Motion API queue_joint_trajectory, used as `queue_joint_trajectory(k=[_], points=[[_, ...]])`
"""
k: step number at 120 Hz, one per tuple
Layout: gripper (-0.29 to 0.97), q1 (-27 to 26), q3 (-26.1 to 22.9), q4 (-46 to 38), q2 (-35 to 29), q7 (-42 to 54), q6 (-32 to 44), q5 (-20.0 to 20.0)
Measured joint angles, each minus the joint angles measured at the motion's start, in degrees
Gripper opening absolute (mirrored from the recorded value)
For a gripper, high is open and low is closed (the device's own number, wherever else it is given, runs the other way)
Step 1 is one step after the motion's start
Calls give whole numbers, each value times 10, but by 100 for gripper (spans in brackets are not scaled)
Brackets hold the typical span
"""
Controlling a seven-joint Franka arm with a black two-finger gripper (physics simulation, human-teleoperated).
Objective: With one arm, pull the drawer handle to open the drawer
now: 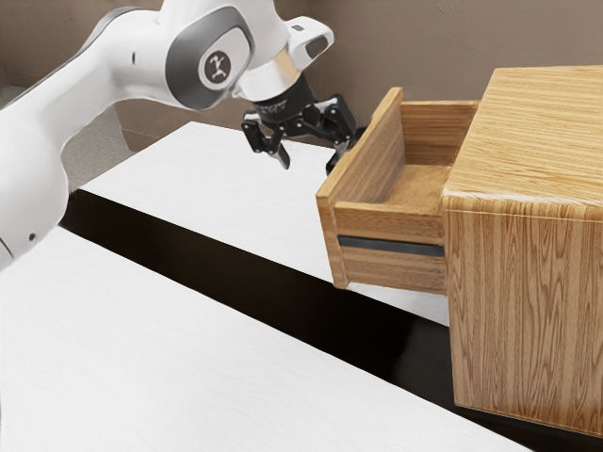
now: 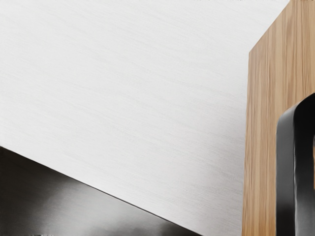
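A wooden drawer (image 1: 391, 221) stands pulled well out of the light wood cabinet (image 1: 528, 264), its inside bare. My black gripper (image 1: 309, 151) hangs just off the drawer's front panel (image 1: 366, 155), on the exterior view's left of it, fingers spread apart and open with nothing between them. One fingertip (image 1: 337, 158) is close to the panel's outer face; the other (image 1: 282, 156) is over the white table. In the wrist view the wooden drawer front (image 2: 266, 128) carries a black handle (image 2: 295, 172), off to the side of my hand.
A white tabletop (image 1: 217, 188) lies under the gripper, and a second white surface (image 1: 170, 358) sits nearer the camera. A dark gap (image 1: 245, 273) runs between them. The cabinet fills the exterior view's right.
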Motion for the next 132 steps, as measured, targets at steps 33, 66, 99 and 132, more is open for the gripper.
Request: queue_joint_trajectory(k=[33,66,99,132], points=[[68,31,3,0,-2,1,-14,-1],[68,41,-11,68,-45,2,-54,-5],[68,33,-82,82,-79,7,-206,-14],[68,-268,-64,-71,-194,32,-296,99]])
